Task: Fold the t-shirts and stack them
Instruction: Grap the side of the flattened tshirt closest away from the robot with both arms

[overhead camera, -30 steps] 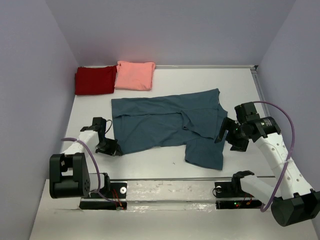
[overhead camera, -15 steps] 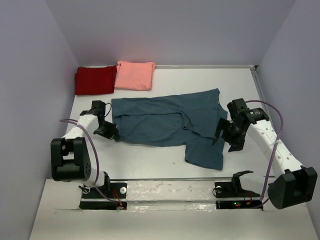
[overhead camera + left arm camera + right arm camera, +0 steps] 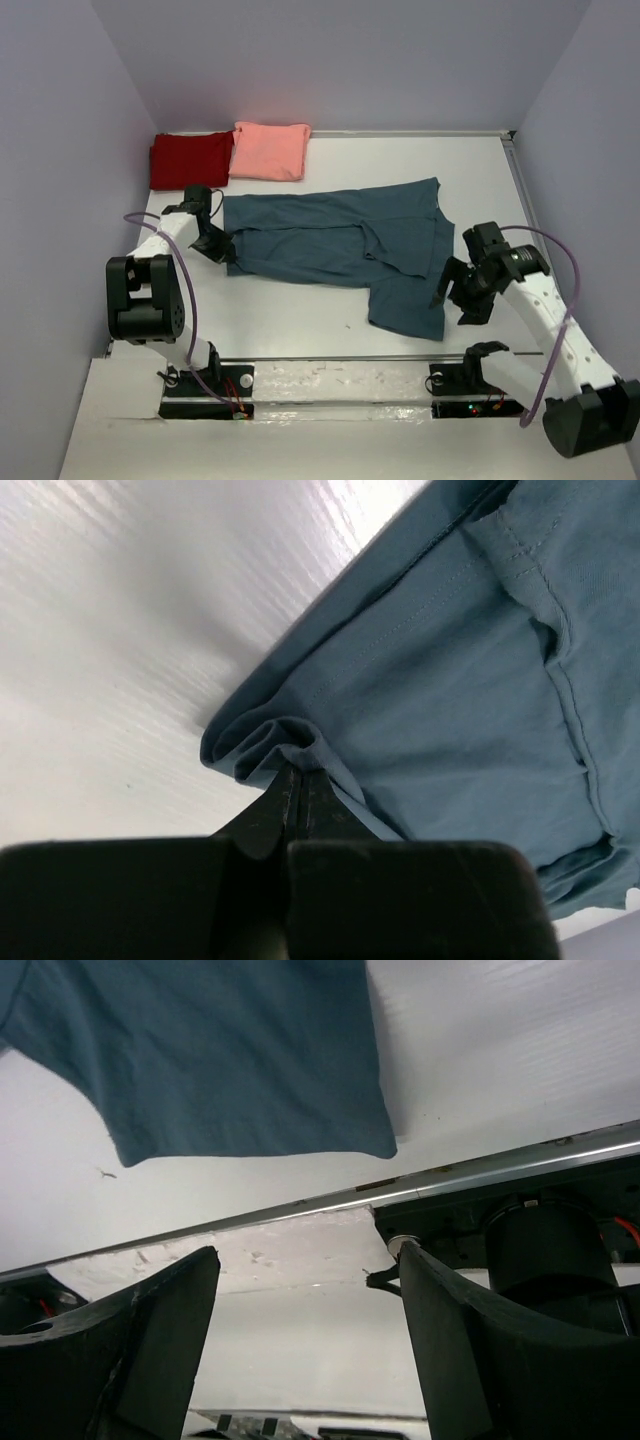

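We are looking down on a smooth white counter [image 3: 300, 320] that pale lilac walls [image 3: 60, 150] are closing in on three sides. A large teal-blue t-shirt [image 3: 330, 240] is lying across the middle of it. The shirt is soft matte cotton, spread mostly flat, with long shallow creases running across the body. One squarish flap is reaching toward the near edge.

The left gripper [image 3: 222, 248] is sitting at the shirt's left edge. In the left wrist view its black fingers [image 3: 300, 800] are pressing tightly together on the cloth. They are pinching a small gathered ridge of teal fabric between the tips. Layers of the cloth are curling into rounded folds around the pinch, and neat rows of stitching are showing along the seams.

The right gripper [image 3: 450, 290] is hovering just beside the right side of the near flap. In the right wrist view its two thick, rounded black fingers [image 3: 130, 1350] are standing wide apart and holding nothing. A corner of the shirt with a gently curved hem is lying flat beyond them.

At the far left corner of the counter, two other t-shirts are resting as folded rectangles. The dark red t-shirt [image 3: 188, 160] and the salmon-pink t-shirt [image 3: 270, 150] are sitting side by side and touching, with the left gripper right by the red one's near edge.
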Controlling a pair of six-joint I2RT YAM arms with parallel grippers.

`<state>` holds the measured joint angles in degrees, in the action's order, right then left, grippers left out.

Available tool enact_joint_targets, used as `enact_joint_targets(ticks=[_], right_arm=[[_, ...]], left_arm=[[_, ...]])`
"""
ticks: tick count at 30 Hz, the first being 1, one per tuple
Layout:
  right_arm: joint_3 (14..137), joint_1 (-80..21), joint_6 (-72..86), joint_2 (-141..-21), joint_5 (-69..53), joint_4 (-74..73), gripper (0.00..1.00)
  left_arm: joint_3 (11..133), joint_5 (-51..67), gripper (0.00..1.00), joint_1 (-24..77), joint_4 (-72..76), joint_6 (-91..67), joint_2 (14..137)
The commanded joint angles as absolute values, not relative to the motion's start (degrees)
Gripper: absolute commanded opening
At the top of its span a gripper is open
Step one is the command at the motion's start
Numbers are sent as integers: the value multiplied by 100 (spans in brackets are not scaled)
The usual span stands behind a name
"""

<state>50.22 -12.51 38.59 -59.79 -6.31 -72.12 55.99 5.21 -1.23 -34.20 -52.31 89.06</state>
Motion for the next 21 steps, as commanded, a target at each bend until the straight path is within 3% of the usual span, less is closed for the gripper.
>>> enact_joint_targets(ticks=[1,14,21], right_arm=[[5053,-1310,4271,-4660,-519,-7541,77],[5880,-1362,4202,-4333,-35,-8525,76],[6487,-1433,3718,-5720,871,-8001,78]], left_arm=[[5775,325,0,-132,-3402,-4799,8982],[5906,413,0,-132,-3278,-4535,9140],[6161,308,0,-132,-3305,-4360,9281]])
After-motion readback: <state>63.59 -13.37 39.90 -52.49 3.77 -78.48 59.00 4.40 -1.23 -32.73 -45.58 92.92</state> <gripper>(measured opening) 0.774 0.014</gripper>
